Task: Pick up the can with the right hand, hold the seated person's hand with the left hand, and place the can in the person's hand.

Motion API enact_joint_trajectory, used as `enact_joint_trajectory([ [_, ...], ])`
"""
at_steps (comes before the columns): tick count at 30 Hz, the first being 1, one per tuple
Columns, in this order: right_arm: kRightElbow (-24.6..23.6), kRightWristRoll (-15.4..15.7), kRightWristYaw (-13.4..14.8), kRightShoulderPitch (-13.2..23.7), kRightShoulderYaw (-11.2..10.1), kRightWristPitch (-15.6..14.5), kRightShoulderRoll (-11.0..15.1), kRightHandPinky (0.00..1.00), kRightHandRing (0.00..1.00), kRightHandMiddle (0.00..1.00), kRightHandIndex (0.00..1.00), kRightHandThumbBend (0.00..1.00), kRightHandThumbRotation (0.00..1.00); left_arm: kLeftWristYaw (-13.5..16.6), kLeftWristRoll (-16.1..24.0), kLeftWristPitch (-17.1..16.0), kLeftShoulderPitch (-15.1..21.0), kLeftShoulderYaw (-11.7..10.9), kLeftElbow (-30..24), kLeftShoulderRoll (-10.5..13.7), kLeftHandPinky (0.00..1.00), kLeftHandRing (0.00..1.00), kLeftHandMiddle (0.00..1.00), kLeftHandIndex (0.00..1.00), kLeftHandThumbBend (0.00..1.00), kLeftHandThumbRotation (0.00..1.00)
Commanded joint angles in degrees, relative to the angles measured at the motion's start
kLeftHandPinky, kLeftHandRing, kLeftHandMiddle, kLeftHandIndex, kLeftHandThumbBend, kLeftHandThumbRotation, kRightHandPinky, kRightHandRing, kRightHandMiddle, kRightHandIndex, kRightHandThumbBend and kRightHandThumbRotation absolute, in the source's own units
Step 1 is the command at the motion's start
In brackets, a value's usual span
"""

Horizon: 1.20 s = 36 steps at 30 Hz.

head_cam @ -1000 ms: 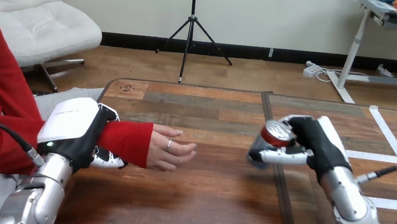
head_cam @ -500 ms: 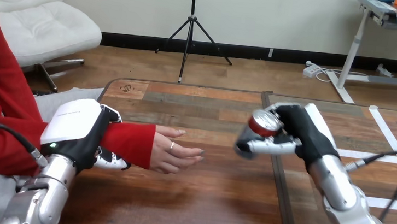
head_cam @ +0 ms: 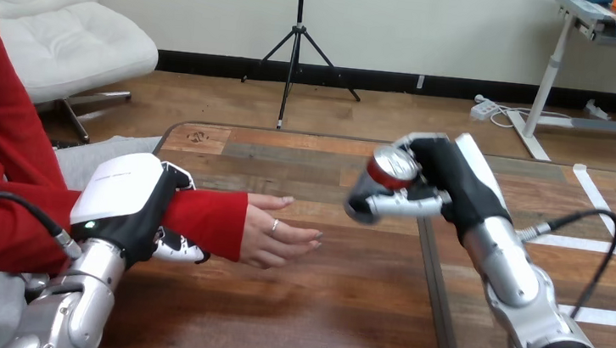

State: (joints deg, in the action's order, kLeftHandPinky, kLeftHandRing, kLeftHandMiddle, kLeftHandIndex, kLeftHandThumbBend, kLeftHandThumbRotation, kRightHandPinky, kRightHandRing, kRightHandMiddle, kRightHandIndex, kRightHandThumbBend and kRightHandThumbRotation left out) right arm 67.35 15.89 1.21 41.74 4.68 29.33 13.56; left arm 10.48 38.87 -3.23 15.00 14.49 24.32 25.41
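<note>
Now our right hand (head_cam: 444,183) grips the red-topped silver can (head_cam: 389,166) mid-frame above the wooden tabletop (head_cam: 317,311); our left hand (head_cam: 123,199) clasps the person's red-sleeved wrist (head_cam: 208,220), lower left. Releasing short of the person's open hand (head_cam: 277,235) could drop it.

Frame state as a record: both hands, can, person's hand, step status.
left hand: fingers curled round the person's wrist
right hand: shut on the can, raised above the table
can: tilted, top toward the camera
person's hand: open, fingers pointing toward the can, apart from it
status: can not yet in the person's hand
</note>
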Motion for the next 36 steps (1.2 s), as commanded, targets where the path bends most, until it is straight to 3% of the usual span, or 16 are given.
enact_joint_trajectory([
  [1, -7.2, -0.9, -0.6, 11.8, -0.1, 2.0, -0.4, 0.29, 0.34, 0.41, 0.44, 0.8, 0.0, 1.2, -1.8, -1.4, 12.7, -2.6, -12.2, -3.2, 0.16, 0.24, 0.34, 0.38, 0.7, 0.0],
  [19, -8.5, -1.3, -2.0, 12.3, -0.2, 2.1, -1.3, 0.28, 0.33, 0.4, 0.43, 0.8, 0.0, 2.0, -1.7, -3.2, 15.4, -1.8, -11.1, -5.1, 0.16, 0.23, 0.34, 0.37, 0.68, 0.0],
  [36, -9.4, -0.5, -1.5, 12.2, 0.5, 2.5, -2.1, 0.27, 0.32, 0.4, 0.43, 0.8, 0.0, 1.5, -1.4, -2.9, 18.0, -1.4, -11.7, -6.7, 0.16, 0.24, 0.34, 0.37, 0.67, 0.0],
])
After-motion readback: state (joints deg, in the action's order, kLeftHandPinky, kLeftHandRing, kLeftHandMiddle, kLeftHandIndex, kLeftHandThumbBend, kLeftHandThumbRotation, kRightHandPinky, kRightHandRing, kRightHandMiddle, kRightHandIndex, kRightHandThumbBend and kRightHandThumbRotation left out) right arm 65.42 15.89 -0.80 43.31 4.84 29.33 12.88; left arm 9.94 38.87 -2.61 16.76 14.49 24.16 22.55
